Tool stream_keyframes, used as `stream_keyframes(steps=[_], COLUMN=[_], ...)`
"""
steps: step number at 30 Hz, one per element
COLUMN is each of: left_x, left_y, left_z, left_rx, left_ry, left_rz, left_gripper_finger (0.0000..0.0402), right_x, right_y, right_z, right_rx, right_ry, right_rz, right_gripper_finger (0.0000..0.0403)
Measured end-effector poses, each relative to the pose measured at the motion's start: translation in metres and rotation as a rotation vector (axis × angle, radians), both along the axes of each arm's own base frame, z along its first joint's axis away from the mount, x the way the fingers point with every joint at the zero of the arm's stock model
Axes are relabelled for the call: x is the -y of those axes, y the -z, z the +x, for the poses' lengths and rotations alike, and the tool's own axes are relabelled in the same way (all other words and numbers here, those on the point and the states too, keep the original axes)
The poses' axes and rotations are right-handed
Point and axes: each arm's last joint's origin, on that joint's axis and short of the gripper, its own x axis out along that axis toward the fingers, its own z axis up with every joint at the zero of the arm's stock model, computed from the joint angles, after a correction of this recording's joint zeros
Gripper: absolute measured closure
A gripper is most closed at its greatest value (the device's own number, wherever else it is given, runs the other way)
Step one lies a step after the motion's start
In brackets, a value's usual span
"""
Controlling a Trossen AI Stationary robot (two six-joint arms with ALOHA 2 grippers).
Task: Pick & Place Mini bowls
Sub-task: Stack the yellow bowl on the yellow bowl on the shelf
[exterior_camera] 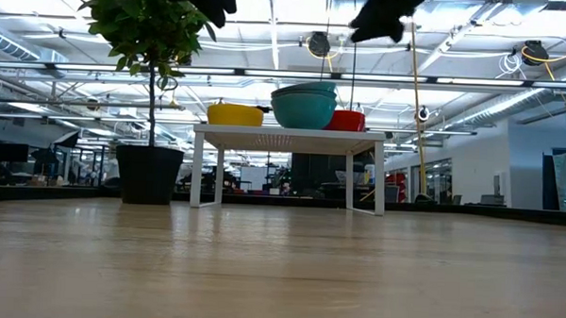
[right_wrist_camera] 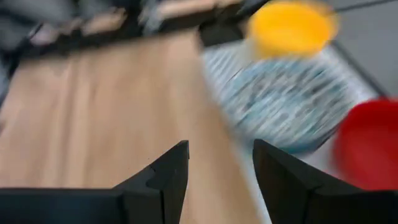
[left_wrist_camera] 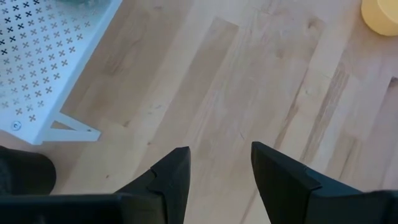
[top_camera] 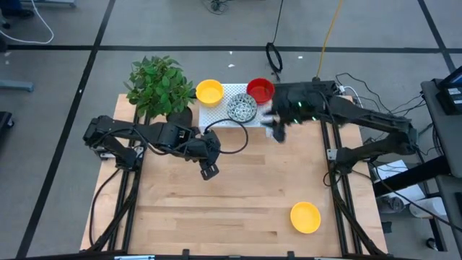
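Note:
Four mini bowls stand on the white perforated rack [top_camera: 224, 97] at the table's far edge: a yellow one [top_camera: 209, 92], a blue-and-white speckled one [top_camera: 242, 108] nested in another and a red one [top_camera: 260, 90]. Another yellow bowl [top_camera: 305, 217] rests on its base on the wood near the table's near right corner. My left gripper [top_camera: 209, 172] hangs open over bare wood in front of the rack, and its wrist view [left_wrist_camera: 217, 149] shows nothing between the fingers. My right gripper [top_camera: 276, 133] is open just off the rack's right front corner; its blurred wrist view [right_wrist_camera: 219, 144] faces the speckled bowl [right_wrist_camera: 286, 102].
A leafy plant in a dark pot [top_camera: 157, 90] stands at the rack's left side, close to my left arm. The rack stands on thin legs [exterior_camera: 198, 170] above the wood. Bare wood [top_camera: 231, 202] lies between the rack and the near yellow bowl.

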Motion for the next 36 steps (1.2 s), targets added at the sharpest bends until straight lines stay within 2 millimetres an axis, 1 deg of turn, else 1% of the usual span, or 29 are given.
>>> stream_keyframes(steps=[5, 8, 10, 12, 14, 16, 18, 20, 23, 25, 27, 30, 36], left_x=[-0.004, -0.006, -0.006, -0.006, -0.006, -0.005, -0.004, -0.003, -0.001, -0.001, -0.001, -0.001, -0.001], left_y=[0.000, 0.000, 0.000, 0.000, 0.000, 0.000, 0.000, 0.000, 0.000, 0.000, 0.000, 0.000, 0.000], left_z=[0.001, 0.001, 0.001, 0.001, 0.001, 0.001, 0.001, 0.000, 0.000, 0.000, 0.000, 0.000, 0.000], left_rx=[0.000, 0.001, 0.001, 0.001, 0.001, 0.001, 0.001, 0.001, 0.000, 0.000, 0.000, 0.000, 0.001], left_ry=[-0.012, -0.018, -0.018, -0.018, -0.018, -0.016, -0.014, -0.008, -0.002, 0.000, -0.002, -0.002, -0.003], left_rz=[0.000, 0.000, 0.000, 0.000, -0.001, -0.001, -0.001, -0.002, -0.002, -0.004, -0.004, -0.004, -0.005], left_gripper_finger=[0.0229, 0.0229, 0.0229, 0.0229, 0.0229, 0.0229, 0.0229, 0.0229, 0.0229, 0.0229, 0.0229, 0.0229, 0.0229], right_x=[-0.047, -0.070, -0.082, -0.093, -0.104, -0.114, -0.123, -0.132, -0.146, -0.154, -0.161, -0.169, -0.169], right_y=[0.010, 0.015, 0.018, 0.024, 0.035, 0.050, 0.068, 0.089, 0.118, 0.134, 0.146, 0.158, 0.183], right_z=[-0.028, -0.040, -0.046, -0.047, -0.049, -0.053, -0.057, -0.061, -0.062, -0.063, -0.064, -0.066, -0.077], right_rx=[-0.246, -0.365, -0.426, -0.449, -0.487, -0.545, -0.609, -0.658, -0.659, -0.636, -0.603, -0.565, -0.592], right_ry=[-0.233, -0.338, -0.385, -0.426, -0.462, -0.498, -0.532, -0.570, -0.607, -0.626, -0.657, -0.677, -0.633], right_rz=[0.039, 0.058, 0.067, 0.072, 0.077, 0.076, 0.084, 0.134, 0.241, 0.266, 0.269, 0.279, 0.184], right_gripper_finger=[0.0234, 0.0234, 0.0234, 0.0234, 0.0234, 0.0234, 0.0234, 0.0234, 0.0234, 0.0234, 0.0234, 0.0234, 0.0234])
